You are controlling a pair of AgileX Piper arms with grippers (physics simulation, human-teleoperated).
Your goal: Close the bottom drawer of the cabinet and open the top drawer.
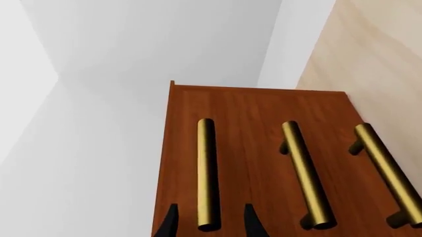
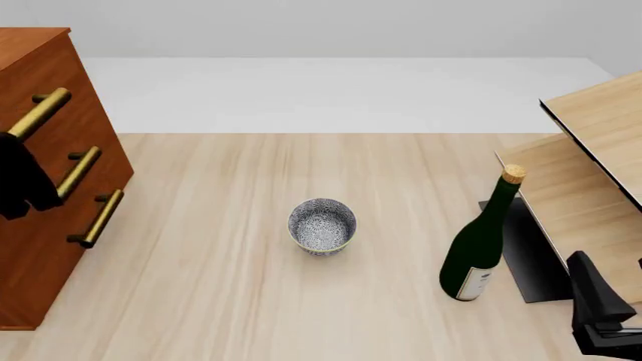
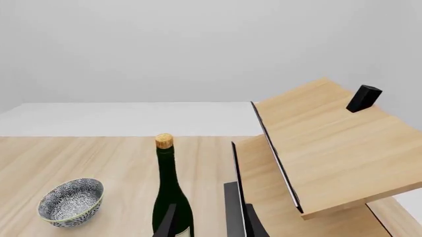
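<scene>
Black fingers of the left end effector (image 1: 209,223) straddle the brass bar handle (image 1: 207,173) of the top drawer (image 2: 40,90), spread and not yet clamped, with the bar running between them. All three handles sit at about the same depth on the cabinet (image 2: 30,248), so the bottom drawer (image 2: 60,256) looks pushed in already, and opening the top one seems the job now. I'd say it should close squarely on the bar's middle, then pull straight out along the drawer's travel, not sideways. Down at the near right, the right end effector (image 3: 209,222) idles with fingers parted, holding nothing, just to the right and in front of a dark green bottle (image 2: 482,241). Mid-bench sits a speckled bowl (image 2: 322,225); the pale wood bench (image 2: 251,301) runs back to a plain white wall, with a light shelf unit (image 2: 592,150) at right.
</scene>
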